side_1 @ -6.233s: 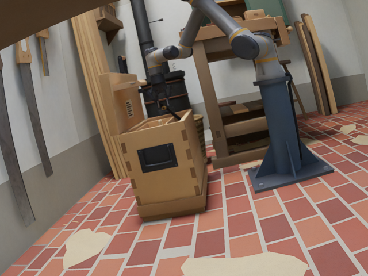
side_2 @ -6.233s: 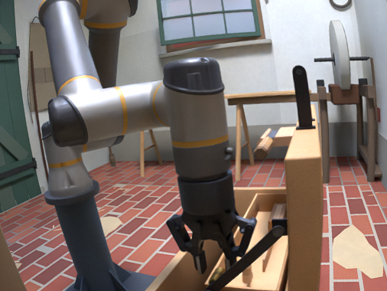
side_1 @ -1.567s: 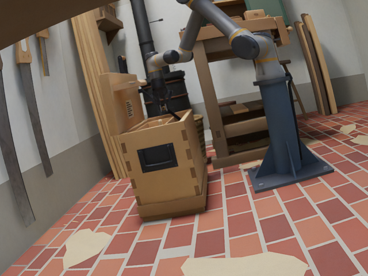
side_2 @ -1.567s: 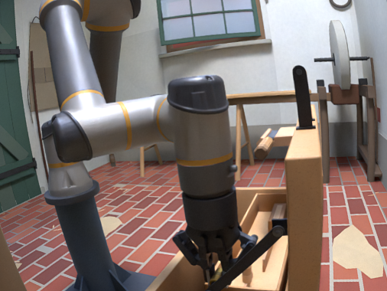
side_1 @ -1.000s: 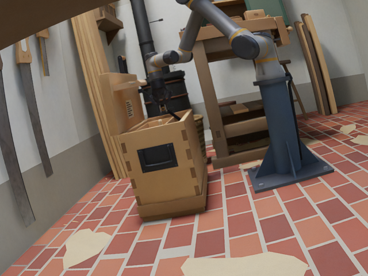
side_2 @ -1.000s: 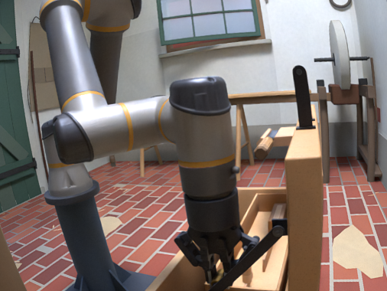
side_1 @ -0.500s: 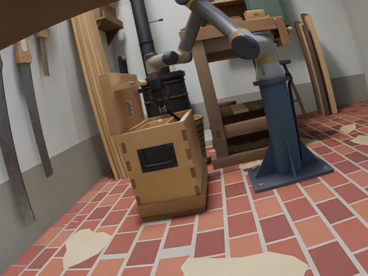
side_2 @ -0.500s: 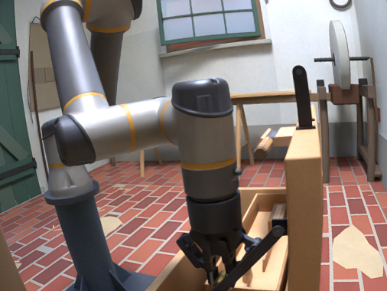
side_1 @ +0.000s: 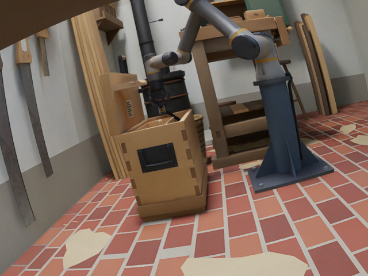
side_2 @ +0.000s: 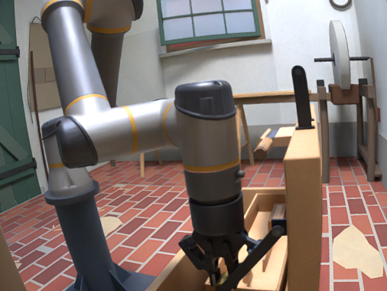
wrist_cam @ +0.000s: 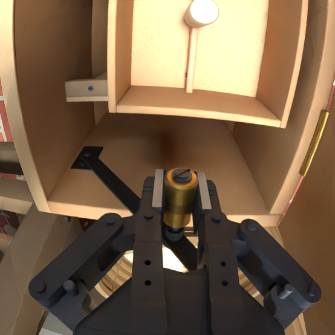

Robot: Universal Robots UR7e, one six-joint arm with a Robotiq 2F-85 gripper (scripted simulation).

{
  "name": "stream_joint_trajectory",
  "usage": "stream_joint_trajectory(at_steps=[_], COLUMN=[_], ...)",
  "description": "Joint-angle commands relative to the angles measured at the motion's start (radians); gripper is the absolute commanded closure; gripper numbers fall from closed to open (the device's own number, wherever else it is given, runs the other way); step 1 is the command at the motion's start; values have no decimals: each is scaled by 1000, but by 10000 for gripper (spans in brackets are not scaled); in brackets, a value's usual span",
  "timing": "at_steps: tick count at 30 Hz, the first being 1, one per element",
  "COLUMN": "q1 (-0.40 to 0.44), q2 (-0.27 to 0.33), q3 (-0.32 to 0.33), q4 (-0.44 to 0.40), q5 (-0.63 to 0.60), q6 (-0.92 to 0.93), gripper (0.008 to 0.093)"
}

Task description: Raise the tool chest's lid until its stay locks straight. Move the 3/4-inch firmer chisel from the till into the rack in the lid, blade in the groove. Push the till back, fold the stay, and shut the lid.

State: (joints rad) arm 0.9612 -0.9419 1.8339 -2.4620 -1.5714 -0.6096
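The black stay (wrist_cam: pixel 109 181) runs from a plate on the chest's inside wall up to a brass knob (wrist_cam: pixel 180 195), and my gripper's (wrist_cam: pixel 180 191) two finger pads sit on either side of that knob, closed on it. The tool chest (side_1: pixel 165 160) stands open on the brick floor with its lid (side_1: pixel 123 101) raised upright behind. The till (wrist_cam: pixel 200 62) sits across the chest beyond the knob. A pale handle (wrist_cam: pixel 200 12) with a thin shaft lies in it. In the second side camera the gripper (side_2: pixel 218 264) hangs over the chest's near end beside the stay (side_2: pixel 254 254).
Behind the chest stand a dark stove with its pipe (side_1: pixel 145 44) and planks leaning on the wall (side_1: pixel 89 74). A workbench (side_1: pixel 234 89) and my pedestal (side_1: pixel 282 142) stand to the right. Saws (side_1: pixel 29 98) hang on the left wall.
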Motion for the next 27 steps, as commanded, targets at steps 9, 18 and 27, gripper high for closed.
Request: stream_joint_trajectory(at_steps=[9,18,27], q1=[2,4,6], q2=[7,14,20], q3=[-6,-12,-18], q4=[-3,-4,-5], q5=[1,1,1], q6=[2,4,6], gripper=[934,934,934])
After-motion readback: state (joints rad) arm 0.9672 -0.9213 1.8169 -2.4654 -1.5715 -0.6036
